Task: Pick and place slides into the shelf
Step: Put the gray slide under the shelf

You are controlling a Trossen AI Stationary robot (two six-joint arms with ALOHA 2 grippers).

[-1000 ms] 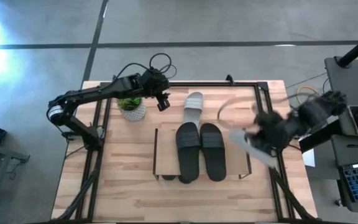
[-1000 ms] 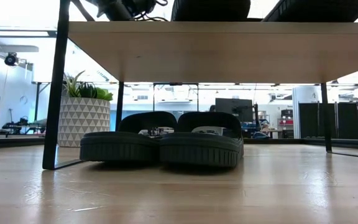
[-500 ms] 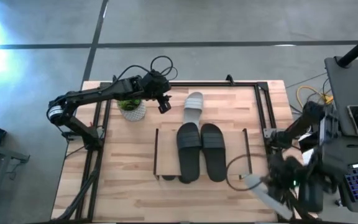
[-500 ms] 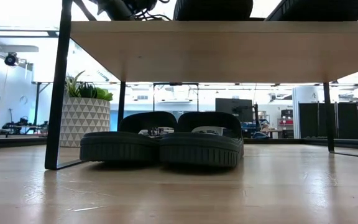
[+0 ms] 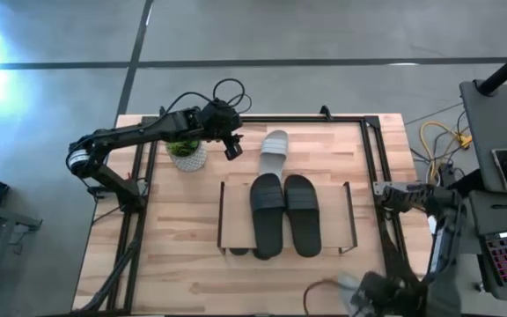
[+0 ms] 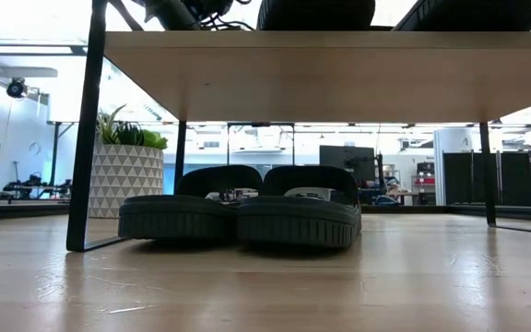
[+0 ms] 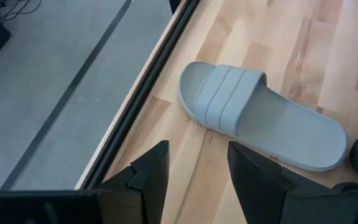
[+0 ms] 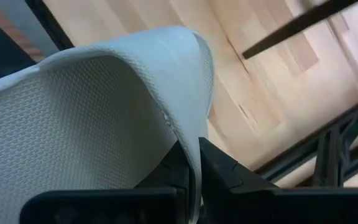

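Slides: from above, two black slides (image 5: 284,214) lie side by side on the shelf (image 5: 236,231); a light grey slide (image 5: 275,148) rests on the counter (image 5: 174,255) behind it, near the left end effector (image 5: 231,145). Low view: two dark slides (image 6: 238,218) sit under the shelf plank. Left wrist: fingers (image 7: 148,174) parted above the grey slide. Right wrist: right end effector (image 8: 188,177) pinches a second grey slide (image 8: 98,118).

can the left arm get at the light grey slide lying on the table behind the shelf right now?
Probably yes. The left gripper hovers open just short of the light grey slide sandal, which lies flat on the wooden tabletop with nothing between them.
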